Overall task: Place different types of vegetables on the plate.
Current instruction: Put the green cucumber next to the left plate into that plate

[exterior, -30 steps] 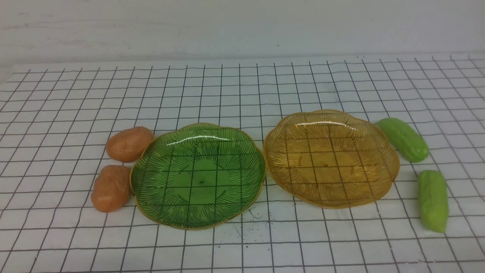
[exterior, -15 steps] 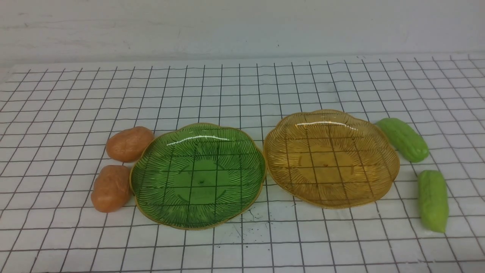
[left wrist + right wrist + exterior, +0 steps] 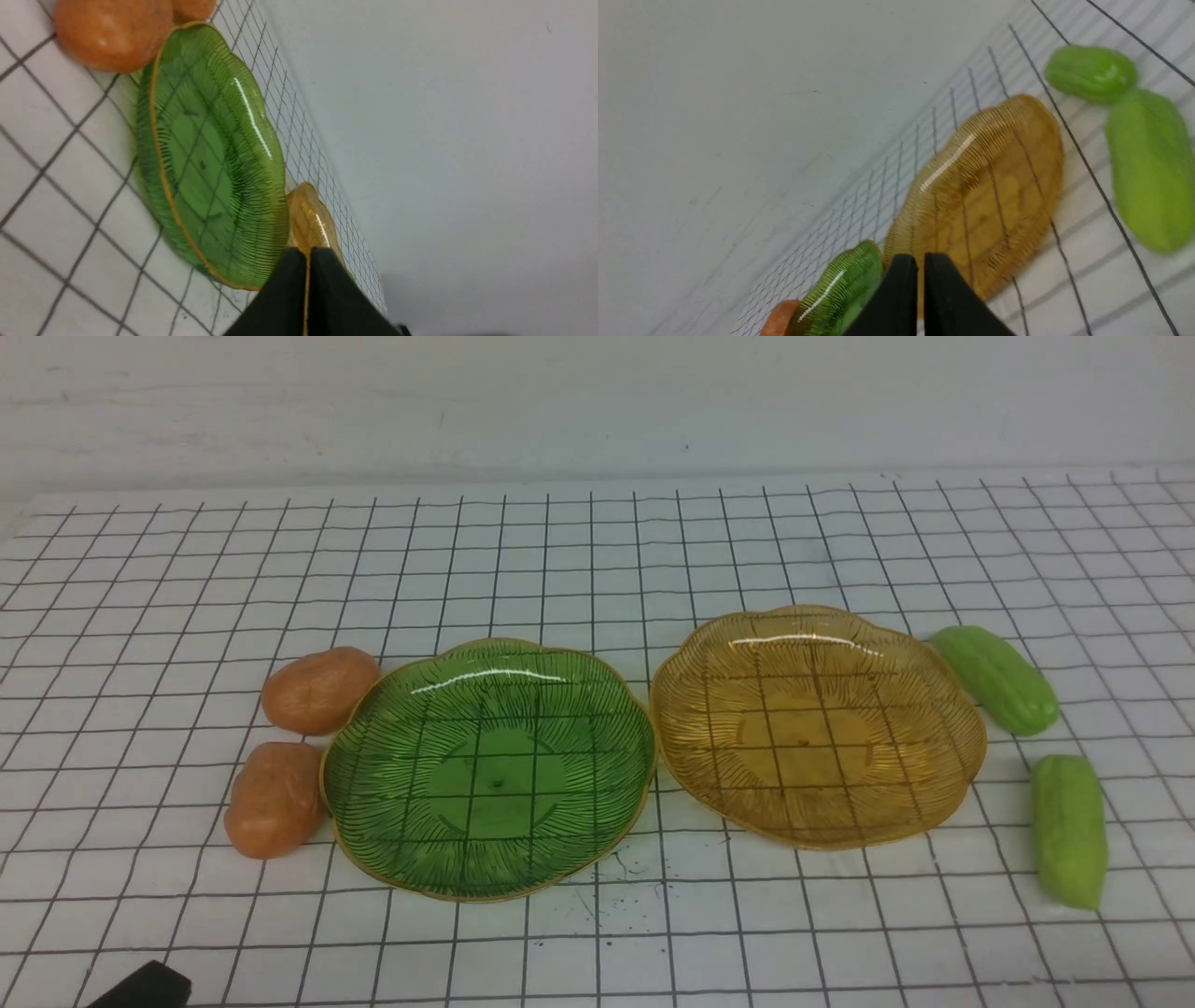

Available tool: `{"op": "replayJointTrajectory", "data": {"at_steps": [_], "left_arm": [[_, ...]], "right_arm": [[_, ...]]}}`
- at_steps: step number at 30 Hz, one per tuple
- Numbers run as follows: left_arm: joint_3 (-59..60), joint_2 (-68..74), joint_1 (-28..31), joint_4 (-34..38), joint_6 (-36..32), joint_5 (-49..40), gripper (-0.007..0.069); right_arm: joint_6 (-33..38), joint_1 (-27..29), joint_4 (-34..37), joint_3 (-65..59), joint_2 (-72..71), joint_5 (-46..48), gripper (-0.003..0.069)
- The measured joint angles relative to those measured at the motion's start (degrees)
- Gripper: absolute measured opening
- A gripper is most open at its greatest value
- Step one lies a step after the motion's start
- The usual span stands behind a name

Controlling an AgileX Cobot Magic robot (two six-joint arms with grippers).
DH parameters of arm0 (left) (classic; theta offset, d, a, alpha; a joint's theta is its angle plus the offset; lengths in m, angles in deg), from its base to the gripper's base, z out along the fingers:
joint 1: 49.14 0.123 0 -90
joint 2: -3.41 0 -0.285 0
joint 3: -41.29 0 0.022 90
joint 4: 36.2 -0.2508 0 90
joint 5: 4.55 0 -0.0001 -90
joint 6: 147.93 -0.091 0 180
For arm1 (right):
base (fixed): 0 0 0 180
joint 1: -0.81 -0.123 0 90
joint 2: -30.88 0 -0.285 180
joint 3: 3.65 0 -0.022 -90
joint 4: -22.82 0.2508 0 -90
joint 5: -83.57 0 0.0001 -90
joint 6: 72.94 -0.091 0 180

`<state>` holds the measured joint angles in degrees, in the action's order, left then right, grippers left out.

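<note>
- Left gripper (image 3: 307, 252): black fingers pressed together, nothing between them, hanging above the gridded mat (image 3: 597, 551).
- Right gripper (image 3: 920, 257): fingers likewise closed with only a hairline gap and nothing held.
- Black part (image 3: 140, 987) at the near left edge of the front view, on the left arm's side; which part it is cannot be told.
- Green plate (image 3: 392, 821): lies just beyond the left fingertips in the left wrist view. It is flat on the mat, left of centre, with nothing on it.
- Amber plate (image 3: 817, 728): lies just beyond the right fingertips in the right wrist view. It is flat on the mat, right of centre, also bare. Its rim is almost touching the green plate's rim.
- Far potato (image 3: 320, 691): on the mat, against the green plate's far-left rim.
- Near potato (image 3: 275, 799): on the mat, against the same plate's left rim and just in front of the far potato.
- Far gourd (image 3: 995, 679): on the mat, just beside the amber plate's right rim, lying at an angle.
- Near gourd (image 3: 1069, 831): on the mat, nearer the robot, right of the amber plate and apart from it.
- All four vegetables are off the plates.
</note>
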<state>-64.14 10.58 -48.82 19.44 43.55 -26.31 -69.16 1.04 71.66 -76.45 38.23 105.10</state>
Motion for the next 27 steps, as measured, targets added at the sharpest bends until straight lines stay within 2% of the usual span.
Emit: {"op": "replayJointTrajectory", "data": {"at_steps": [4,5,6,10,12,15,18,21,23,27], "left_arm": [[-6.7,1.2,0.0,0.2,-6.8,-3.4,-0.0008],[-11.6,5.1,0.0,-0.7,-11.8,-7.3,-0.0008],[-13.7,7.7,0.0,-1.6,-13.9,-9.9,-0.0008],[-19.5,20.5,0.0,-9.0,-19.2,-20.7,-0.0008],[-21.3,27.0,0.0,-12.9,-20.6,-26.1,-0.0008],[-23.4,35.5,0.0,-18.0,-22.7,-30.4,-0.0008],[-25.0,43.8,0.0,-22.2,-23.9,-31.9,-0.0008],[-25.8,48.5,0.0,-23.5,-24.3,-32.0,-0.0008],[-26.1,51.0,0.0,-23.6,-24.7,-32.0,-0.0008],[-26.1,52.7,0.0,-23.7,-25.8,-32.0,-0.0008]], "right_arm": [[3.5,0.0,-4.2,8.4,2.3,1.1,0.0015],[4.5,0.0,-8.3,12.9,6.8,3.9,0.0015],[4.8,0.0,-11.5,15.8,10.0,7.2,0.0015],[3.8,0.0,-20.7,22.0,24.7,19.6,0.0015],[1.7,0.0,-25.2,24.9,32.8,24.6,0.0015],[-2.6,0.0,-31.4,28.5,43.1,26.9,0.0017],[-6.2,0.0,-36.0,32.3,51.2,27.0,0.0023],[-9.5,0.0,-39.5,36.8,58.8,26.8,0.0041],[-9.8,0.0,-40.1,40.2,64.1,26.5,0.0073],[-5.8,0.0,-41.1,44.1,70.9,26.3,0.0141]]}}
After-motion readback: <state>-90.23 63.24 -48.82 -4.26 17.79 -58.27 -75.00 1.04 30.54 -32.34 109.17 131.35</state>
